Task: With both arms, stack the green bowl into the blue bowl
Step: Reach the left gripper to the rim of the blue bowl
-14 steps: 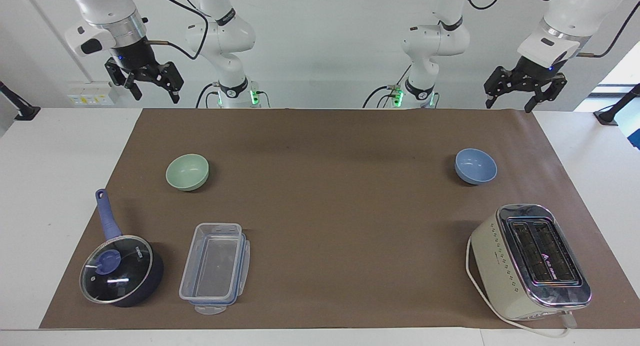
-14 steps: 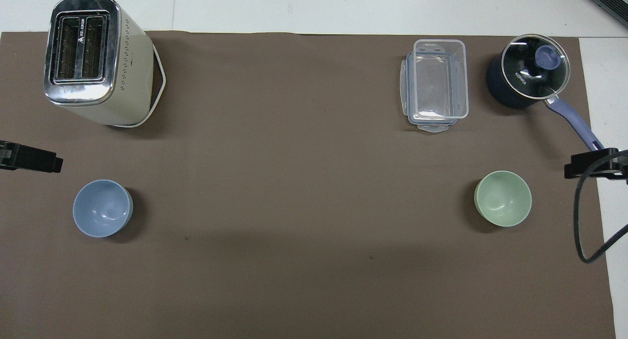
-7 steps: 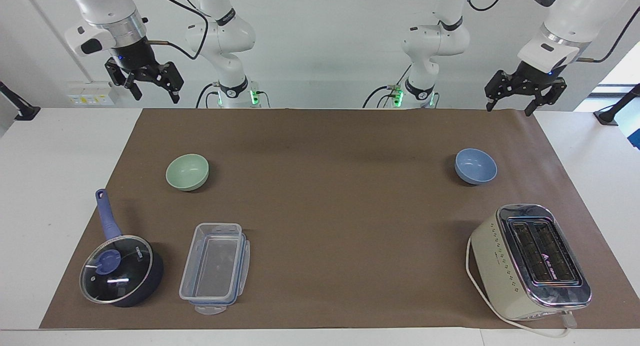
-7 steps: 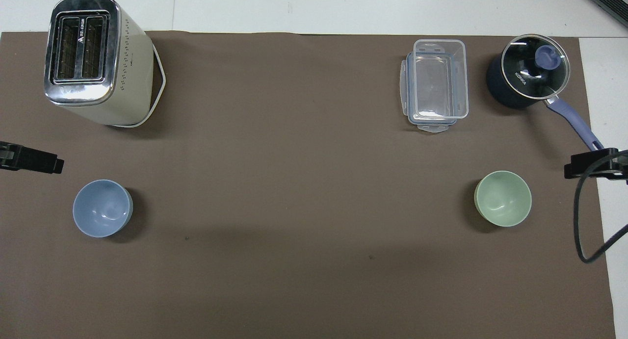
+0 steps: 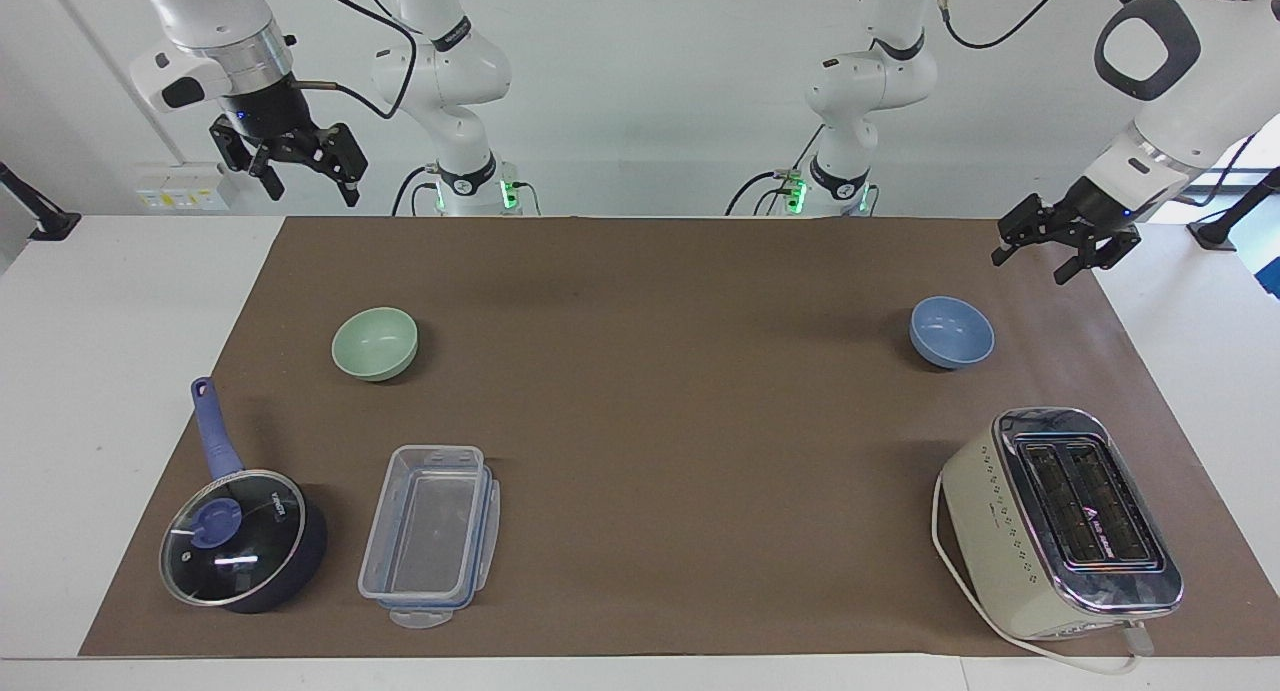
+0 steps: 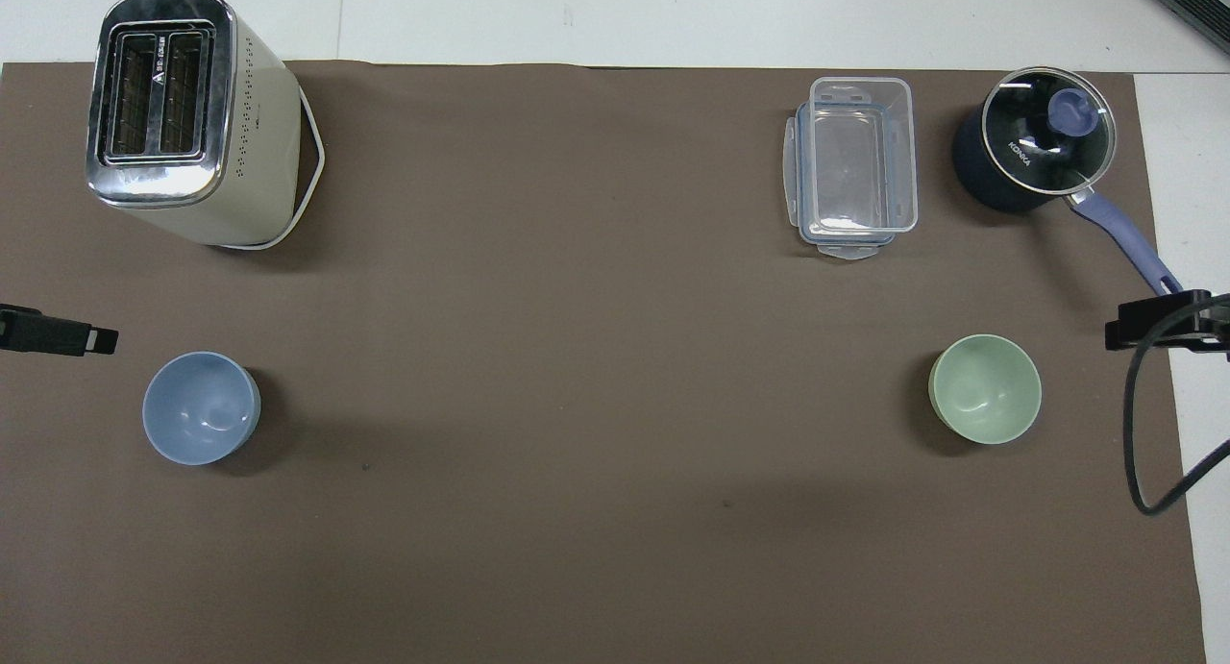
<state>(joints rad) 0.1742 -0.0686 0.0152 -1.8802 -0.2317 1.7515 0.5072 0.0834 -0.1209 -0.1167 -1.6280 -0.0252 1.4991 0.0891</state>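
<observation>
The green bowl (image 5: 375, 343) sits upright and empty on the brown mat toward the right arm's end; it also shows in the overhead view (image 6: 984, 388). The blue bowl (image 5: 951, 331) sits upright and empty toward the left arm's end, also in the overhead view (image 6: 200, 407). My left gripper (image 5: 1035, 261) is open and empty, well above the mat's corner beside the blue bowl, apart from it. My right gripper (image 5: 312, 191) is open and empty, held high over the mat's edge at its own end, where that arm waits.
A cream toaster (image 5: 1060, 521) with a white cord stands farther from the robots than the blue bowl. A clear plastic container (image 5: 430, 533) and a dark-blue lidded saucepan (image 5: 243, 539) lie farther out than the green bowl. The brown mat (image 5: 660, 421) covers the table's middle.
My left gripper has come down and slightly outward, from high above the mat's edge to still well above its corner near the blue bowl. The right arm and both bowls have not moved.
</observation>
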